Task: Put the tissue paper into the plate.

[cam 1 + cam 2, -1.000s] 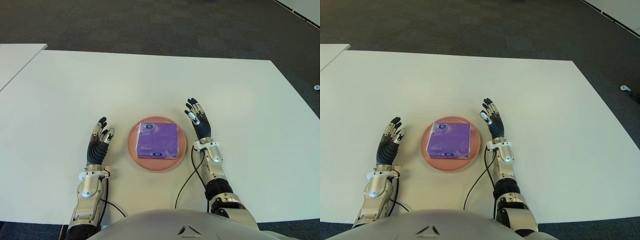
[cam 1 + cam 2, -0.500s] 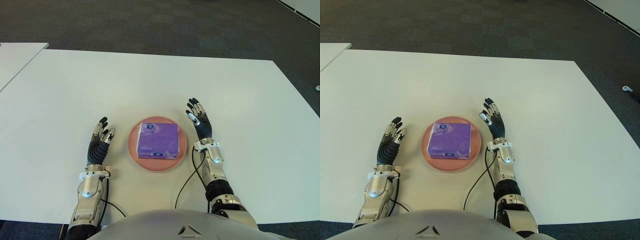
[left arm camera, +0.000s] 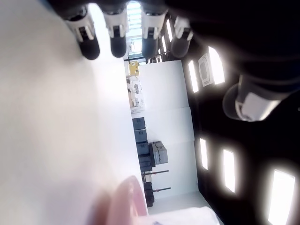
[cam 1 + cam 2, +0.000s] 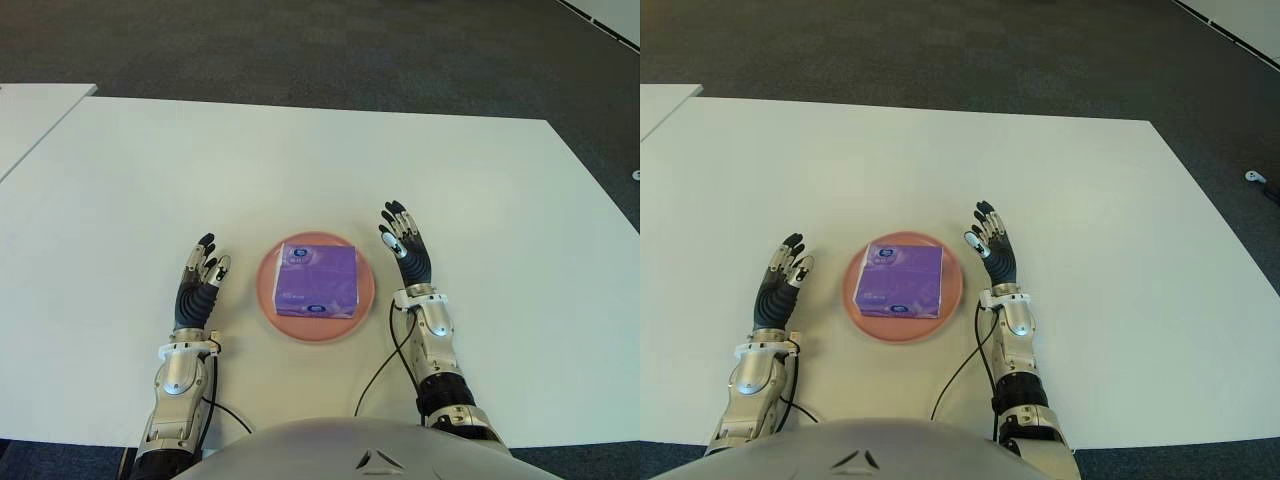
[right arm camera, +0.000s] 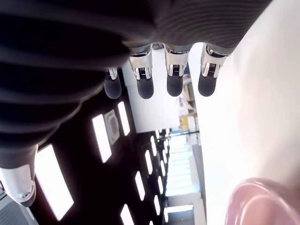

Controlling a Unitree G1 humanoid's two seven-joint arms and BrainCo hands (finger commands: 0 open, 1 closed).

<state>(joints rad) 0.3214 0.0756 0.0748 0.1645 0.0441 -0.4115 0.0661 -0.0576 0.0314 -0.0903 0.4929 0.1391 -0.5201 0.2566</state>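
tissue paper sits in plate | left robot hand, right robot hand flank plate, fingers spread, empty | judged done: keep hands off the plate, don't nudge it

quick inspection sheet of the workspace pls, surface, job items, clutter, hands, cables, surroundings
surface: white table, bare apart from the job's things and the arms
job's things: purple tissue pack lies flat inside the pink plate, between the two hands
clutter: nothing seen
hands: left hand shows left of the plate, fingers extended, holding nothing; right hand shows right of the plate, fingers extended, holding nothing
cables: black cable runs from the right wrist toward the table's near edge; another by the left forearm
surroundings: dark carpet floor; corner of a second white table at far left
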